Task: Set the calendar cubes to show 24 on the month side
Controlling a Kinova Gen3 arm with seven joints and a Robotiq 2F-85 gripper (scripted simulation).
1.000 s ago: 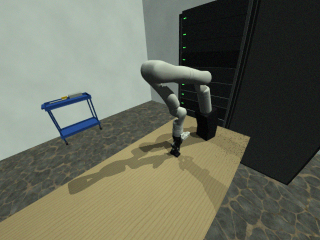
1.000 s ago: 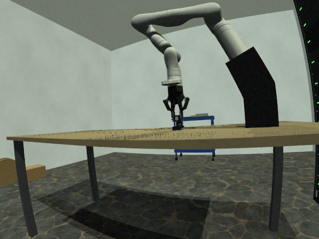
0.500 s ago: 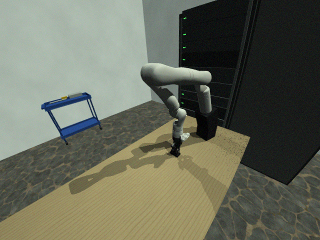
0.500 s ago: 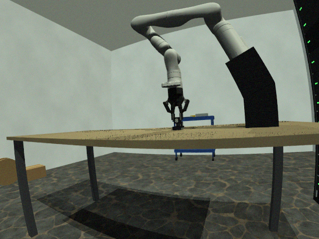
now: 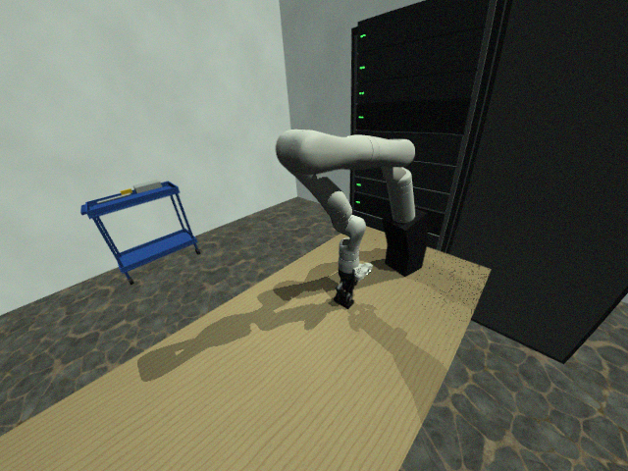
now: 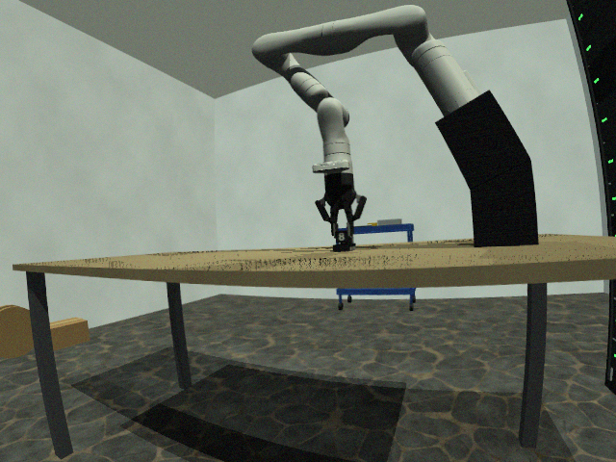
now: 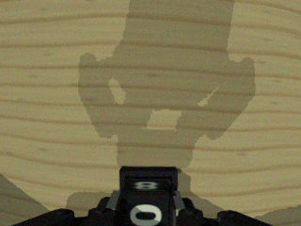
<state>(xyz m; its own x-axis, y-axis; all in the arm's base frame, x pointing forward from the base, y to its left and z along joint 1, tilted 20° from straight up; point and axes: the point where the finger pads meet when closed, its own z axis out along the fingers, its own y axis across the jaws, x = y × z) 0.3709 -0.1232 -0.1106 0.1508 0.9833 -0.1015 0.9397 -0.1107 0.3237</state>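
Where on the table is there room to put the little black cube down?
The widest bare wood runs from the tool toward the table's near end, with only shadows on it. Another bare strip lies between the tool and the table's right edge. It is tightest by the black pedestal, just behind the tool, which is shut on the cube.

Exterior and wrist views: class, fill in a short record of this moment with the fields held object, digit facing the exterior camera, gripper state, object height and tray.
held object: black calendar cube
digit facing the exterior camera: 8
gripper state: gripper shut on the cube, fingers pointing down
object height: at or just above the tray; contact cannot be told
tray: black, on the table right under the held cube
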